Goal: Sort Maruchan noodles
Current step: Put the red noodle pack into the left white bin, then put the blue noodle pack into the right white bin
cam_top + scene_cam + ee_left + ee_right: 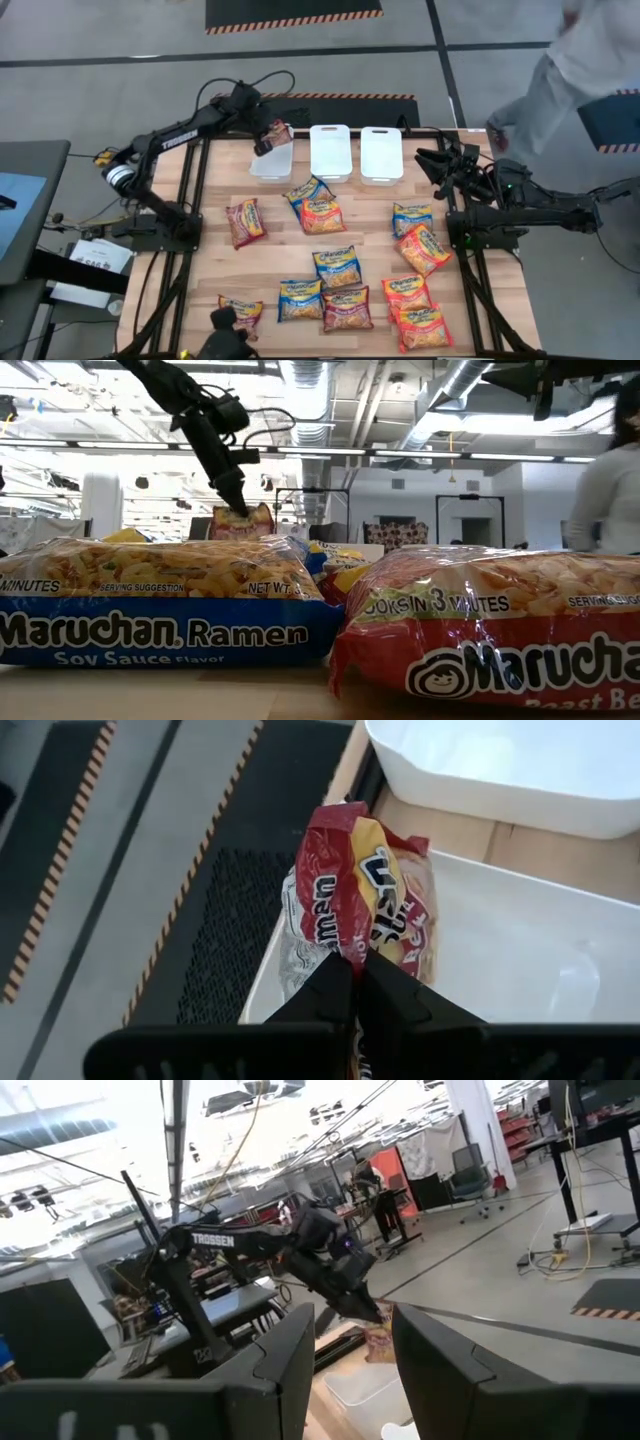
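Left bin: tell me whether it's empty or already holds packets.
Empty. The left bin shows a bare white floor; the maroon packet hangs above it, pinched in the left gripper.

Glossy crinkled plastic packets (pixel 338 266); smooth white bins (pixel 330 152)

Left claw (pixel 268 138) pinched closed, right claw (pixel 428 163) parted, raised

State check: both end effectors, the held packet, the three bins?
left end effector: shut on maroon packet, over the left bin
right end effector: open, empty, raised at the table's right edge
maroon packet: held, hanging above the left bin
left bin: no packet visible inside
middle bin: empty
right bin: empty
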You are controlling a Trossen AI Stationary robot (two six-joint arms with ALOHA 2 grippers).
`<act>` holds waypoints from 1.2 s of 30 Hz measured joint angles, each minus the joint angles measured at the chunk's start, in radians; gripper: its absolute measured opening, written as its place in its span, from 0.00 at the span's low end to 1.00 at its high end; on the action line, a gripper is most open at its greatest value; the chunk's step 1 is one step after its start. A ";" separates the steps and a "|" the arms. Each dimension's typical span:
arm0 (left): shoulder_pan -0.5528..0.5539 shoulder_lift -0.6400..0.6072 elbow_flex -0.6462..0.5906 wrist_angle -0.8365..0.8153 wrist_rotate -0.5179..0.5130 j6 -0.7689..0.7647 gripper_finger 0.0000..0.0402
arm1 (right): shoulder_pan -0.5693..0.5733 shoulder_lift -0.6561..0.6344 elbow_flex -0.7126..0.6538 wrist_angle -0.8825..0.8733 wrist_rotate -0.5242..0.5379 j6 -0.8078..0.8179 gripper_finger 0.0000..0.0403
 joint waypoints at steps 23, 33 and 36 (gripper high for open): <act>0.011 0.097 0.020 0.026 -0.039 0.108 0.01 | 0.000 0.000 0.000 0.001 0.002 0.000 0.40; 0.018 0.141 0.021 -0.012 -0.066 0.065 0.20 | 0.000 0.000 0.000 0.002 0.002 0.000 0.40; 0.018 0.145 0.023 -0.017 -0.113 0.043 0.25 | 0.000 0.000 0.000 0.011 0.002 0.000 0.40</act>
